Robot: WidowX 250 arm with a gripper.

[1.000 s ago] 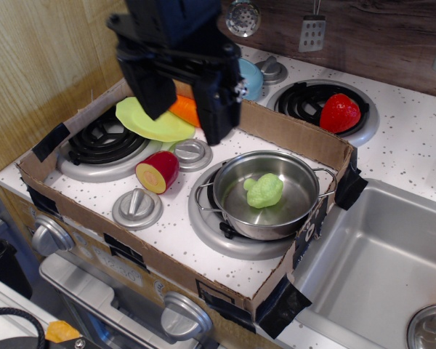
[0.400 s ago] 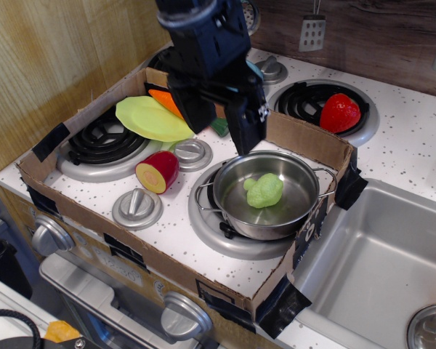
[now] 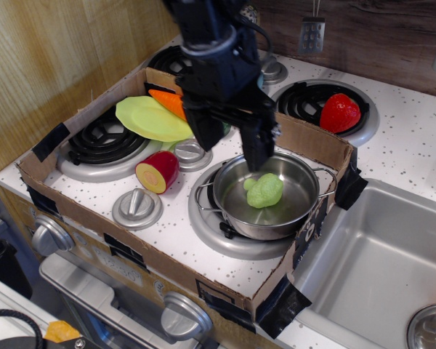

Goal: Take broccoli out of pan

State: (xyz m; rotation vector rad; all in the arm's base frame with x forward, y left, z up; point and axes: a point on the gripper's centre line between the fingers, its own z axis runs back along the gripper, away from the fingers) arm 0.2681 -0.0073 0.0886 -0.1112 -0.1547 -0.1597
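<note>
Claw [image 3: 231, 150] observed open, jaws spread wide, holding nothing. It hangs above the far-left rim of the pan [image 3: 302, 211], its right finger tip close over the broccoli [image 3: 264, 190] but apart from it. Broccoli lies inside the pan, on its floor near the centre. Pan sits on the near-right burner of the speckled white surface [image 3: 171, 233], within the cardboard frame [image 3: 314, 144]. Yellow-green plate [image 3: 151, 118] and red-yellow toy piece [image 3: 158, 171] lie left of the pan.

Pan [image 3: 232, 211] open above; cardboard wall [image 3: 312, 142] close behind.
</note>
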